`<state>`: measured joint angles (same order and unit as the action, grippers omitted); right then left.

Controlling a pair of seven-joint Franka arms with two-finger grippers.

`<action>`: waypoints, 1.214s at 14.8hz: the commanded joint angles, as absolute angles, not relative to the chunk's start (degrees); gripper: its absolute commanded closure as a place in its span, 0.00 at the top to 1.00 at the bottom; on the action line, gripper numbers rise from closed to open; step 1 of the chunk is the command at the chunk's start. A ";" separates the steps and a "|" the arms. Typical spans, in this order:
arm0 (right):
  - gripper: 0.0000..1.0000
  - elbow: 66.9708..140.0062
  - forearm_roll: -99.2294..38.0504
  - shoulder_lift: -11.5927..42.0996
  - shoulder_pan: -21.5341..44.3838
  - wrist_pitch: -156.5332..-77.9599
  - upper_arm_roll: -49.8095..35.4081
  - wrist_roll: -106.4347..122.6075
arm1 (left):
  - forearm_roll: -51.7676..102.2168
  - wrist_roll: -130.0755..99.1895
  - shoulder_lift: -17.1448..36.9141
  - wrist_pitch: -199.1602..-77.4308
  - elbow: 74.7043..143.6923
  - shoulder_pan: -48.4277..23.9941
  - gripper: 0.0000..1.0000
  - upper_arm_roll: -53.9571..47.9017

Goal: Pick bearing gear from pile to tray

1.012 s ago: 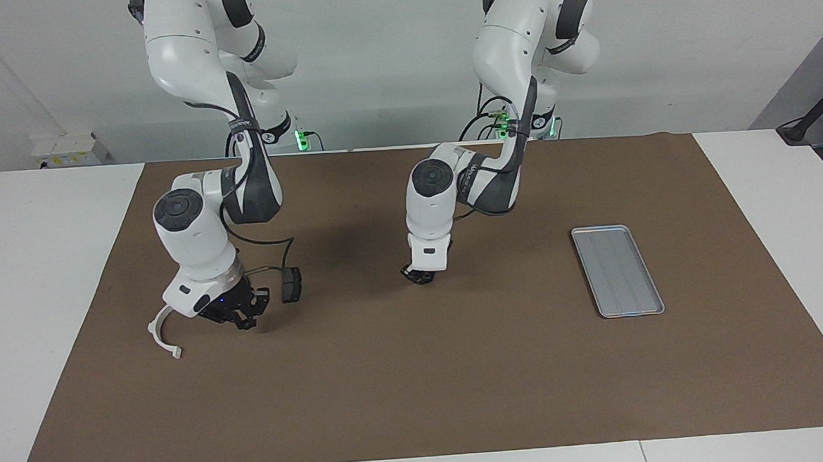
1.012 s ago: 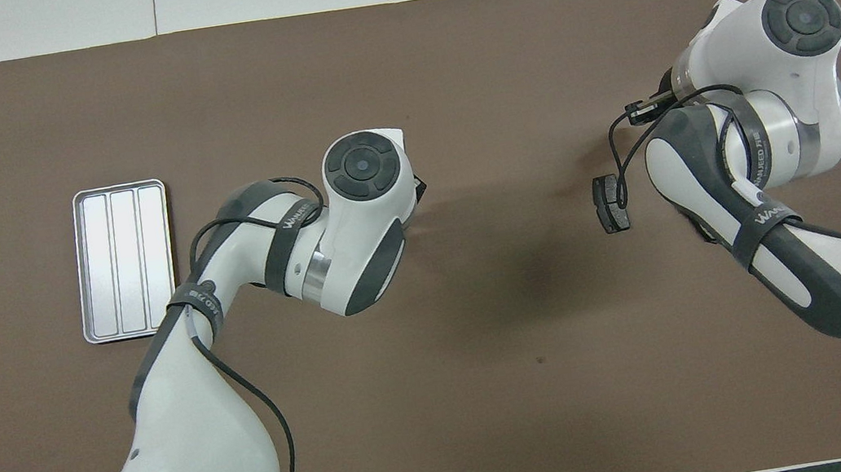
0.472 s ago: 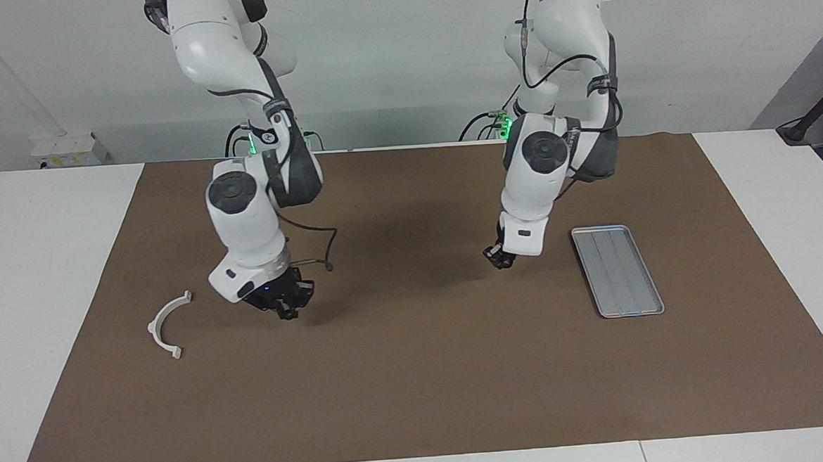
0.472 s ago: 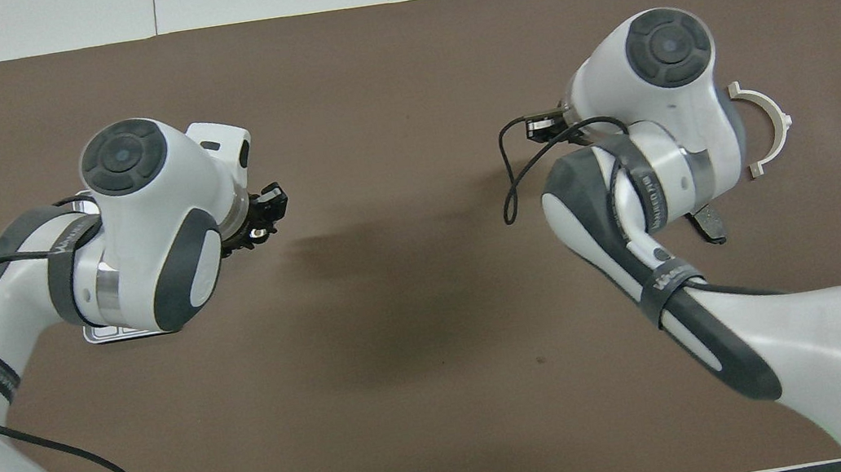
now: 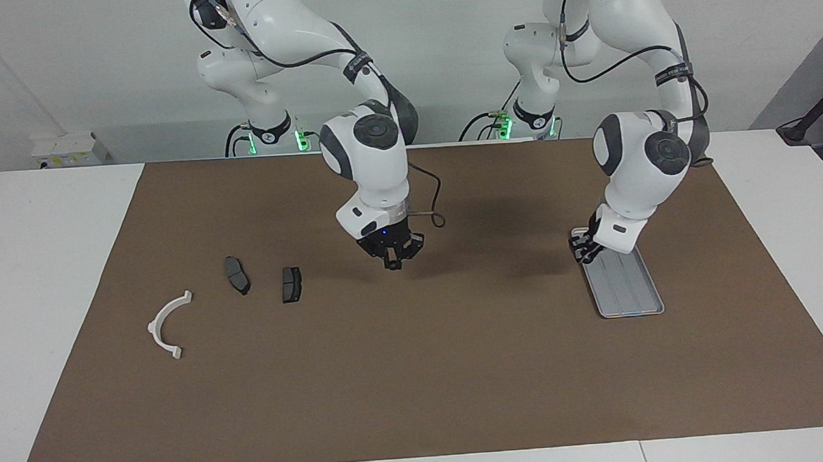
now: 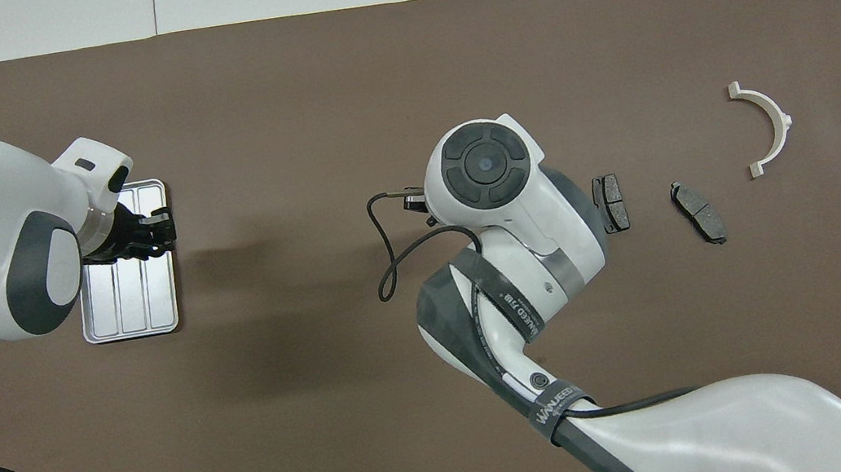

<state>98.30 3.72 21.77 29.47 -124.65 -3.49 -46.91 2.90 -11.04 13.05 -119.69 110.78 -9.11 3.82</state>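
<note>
Overhead view, right pincer [image 5: 393, 260] partly open, hidden under wrist, left pincer [image 6: 155, 232] state unclear.

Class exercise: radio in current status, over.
Left hand over tray rim. Right hand partly open, over bare mat. Nothing seen in tray. Nothing blocking.

Wide open brown mat [image 5: 419, 371] along the edge farthest from the robots, nothing lying there at all. Toward the right arm's end, three low obstacles sit well apart from each other: the white half-ring bracket [image 5: 168, 325], then two dark pad-shaped plates [image 5: 237, 275] [image 5: 291, 284], with clear lanes between them. The right gripper [image 5: 392, 258] hangs over mid-table, its wrist and cable filling the air there. At the left arm's end the left gripper [image 5: 584, 247] is low over the tray [image 5: 633, 297] about halfway along, blocking that part; the rest of the tray lies uncovered.
</note>
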 commanded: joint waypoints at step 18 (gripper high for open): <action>0.99 100.73 3.78 26.72 31.21 -132.46 -3.16 -49.92 | 2.29 -1.58 8.26 -133.33 127.61 -4.13 0.14 3.08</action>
